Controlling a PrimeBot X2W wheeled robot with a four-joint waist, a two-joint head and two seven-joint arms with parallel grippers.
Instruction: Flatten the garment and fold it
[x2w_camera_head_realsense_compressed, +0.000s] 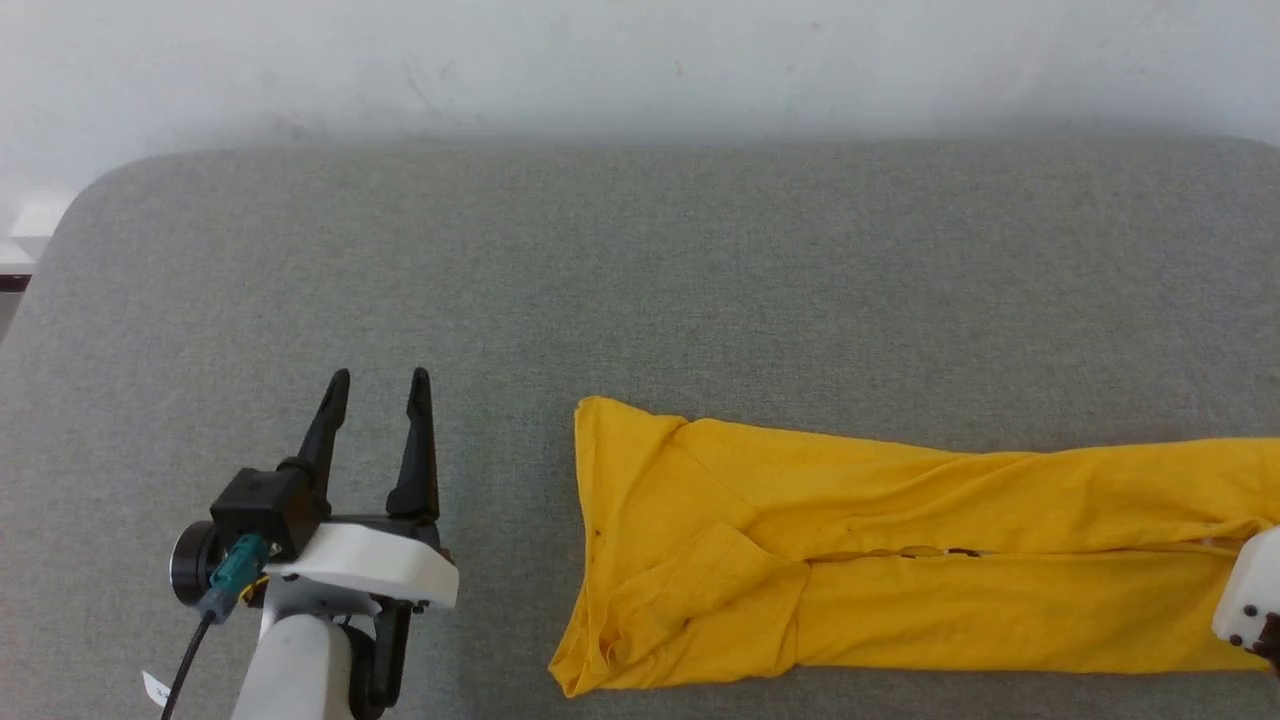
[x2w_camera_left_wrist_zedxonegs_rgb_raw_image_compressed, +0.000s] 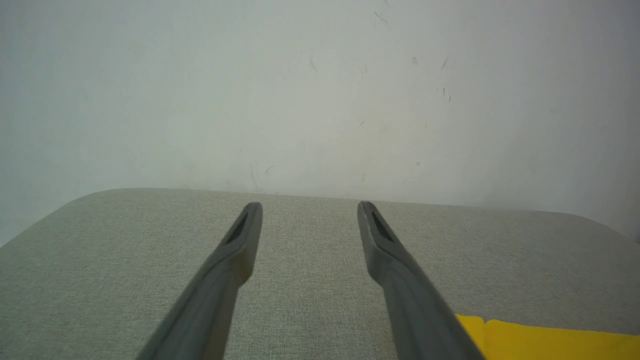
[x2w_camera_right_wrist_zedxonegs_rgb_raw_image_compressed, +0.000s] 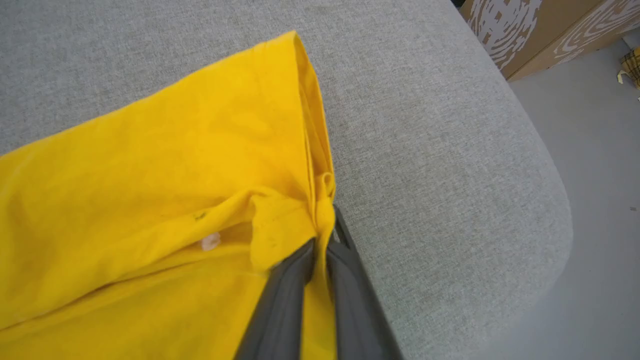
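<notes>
Garment (x2w_camera_head_realsense_compressed: 900, 560), plain yellow, folded lengthwise

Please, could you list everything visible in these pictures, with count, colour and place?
T-shirt: one, mustard yellow, lying as a long band on the table's right part.
table: one, grey fabric top, rounded corners.
wall: one, white with small marks, behind the table.
cardboard boxes: one or two, brown with white wood-grain print, beyond the table's corner.
floor: pale grey, beside the table.
cable: one, black, teal plug, at the left wrist.
left pincer: one, dark fingers, open, over bare table left of the T-shirt.
right pincer: one, dark fingers, shut on the T-shirt's edge.
</notes>
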